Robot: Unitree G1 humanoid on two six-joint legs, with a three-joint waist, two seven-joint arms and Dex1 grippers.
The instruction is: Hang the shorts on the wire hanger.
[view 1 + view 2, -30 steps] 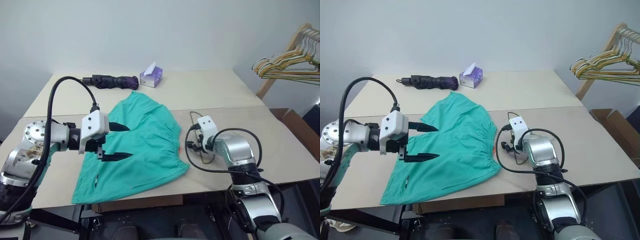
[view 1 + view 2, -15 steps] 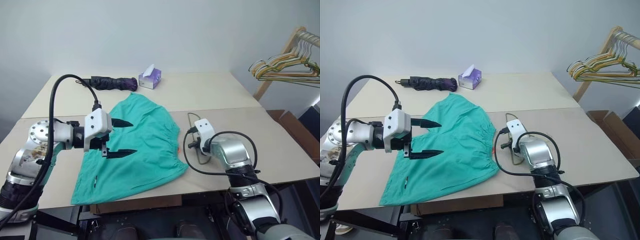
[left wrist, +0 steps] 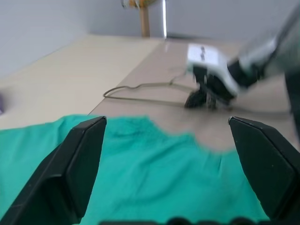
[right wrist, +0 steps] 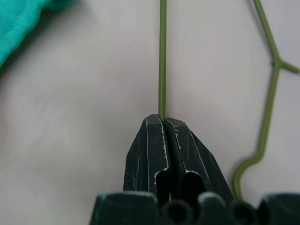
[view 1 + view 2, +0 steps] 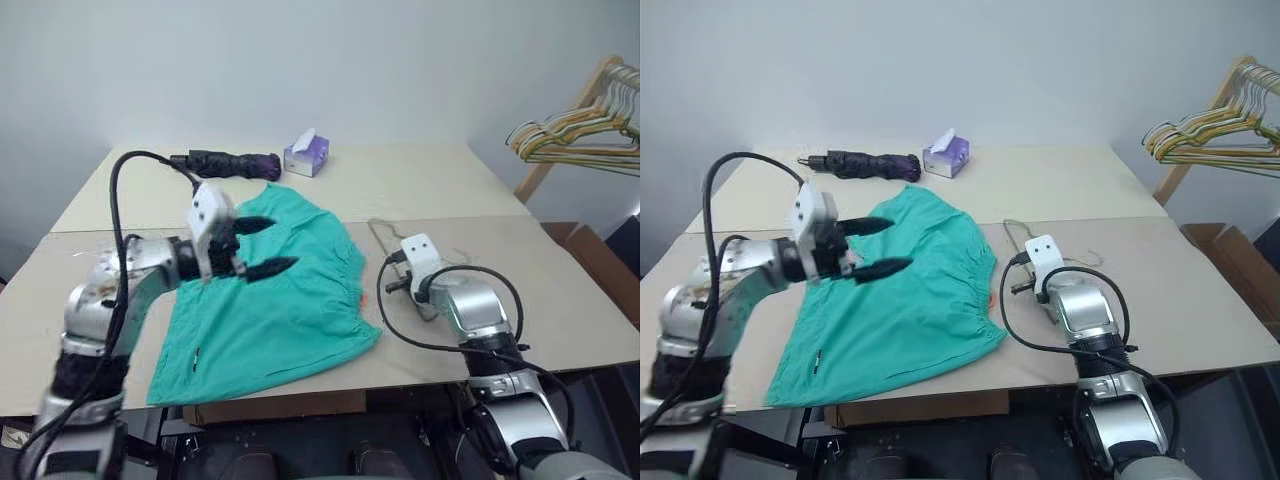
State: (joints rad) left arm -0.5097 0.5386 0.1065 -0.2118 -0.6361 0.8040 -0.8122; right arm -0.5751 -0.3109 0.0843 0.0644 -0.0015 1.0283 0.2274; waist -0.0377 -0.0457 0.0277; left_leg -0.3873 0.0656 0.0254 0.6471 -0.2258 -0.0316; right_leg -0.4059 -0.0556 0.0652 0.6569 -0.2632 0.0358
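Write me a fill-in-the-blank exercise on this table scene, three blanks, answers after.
1. The right hand is shut on the ____ of the wire hanger.
2. The left hand hangs with its fingers ____ above the shorts.
3. At the table's far edge, a folded umbrella lies beside a purple ____ box.

Missing words: wire; open; tissue

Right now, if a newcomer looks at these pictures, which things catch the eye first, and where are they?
The teal shorts stand out first, spread flat on the table in front of the robot. Above their left part hovers the left claw, wide open. Just right of the shorts, the right claw is shut on the thin wire hanger, which lies on the table.
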